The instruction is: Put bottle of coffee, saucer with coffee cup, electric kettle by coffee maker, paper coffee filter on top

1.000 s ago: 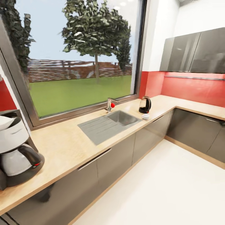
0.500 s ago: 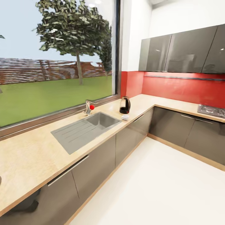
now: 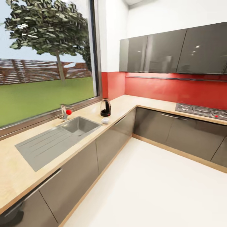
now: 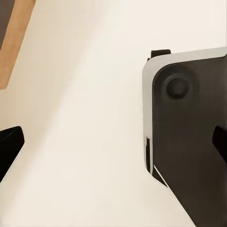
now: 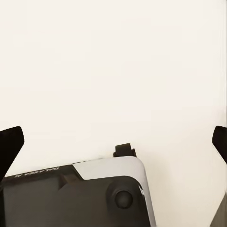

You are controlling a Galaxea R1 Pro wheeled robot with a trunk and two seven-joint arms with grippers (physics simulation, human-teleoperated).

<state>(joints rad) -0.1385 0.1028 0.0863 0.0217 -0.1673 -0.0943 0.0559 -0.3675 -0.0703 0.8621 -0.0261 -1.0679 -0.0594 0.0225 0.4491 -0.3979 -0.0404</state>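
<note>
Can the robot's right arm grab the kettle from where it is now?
Probably not yet. The electric kettle stands far along the kitchen countertop, past the sink, while the right gripper hangs open over bare floor.

Big window point(image 3: 44, 60) across nine to eleven o'clock, bright daylight, a leafy tree point(image 3: 50, 28), green lawn and a brown fence outside; white wall point(image 3: 164, 15) up at twelve; glossy dark grey wall cabinets point(image 3: 176, 50) at one o'clock over a red backsplash point(image 3: 176, 90); grey base cabinets point(image 3: 164, 126) wrap the corner, wood plinth beneath; pale cream floor point(image 3: 151, 189) spreads from five to six, washed out and softly shadowed along the cabinets.
</note>
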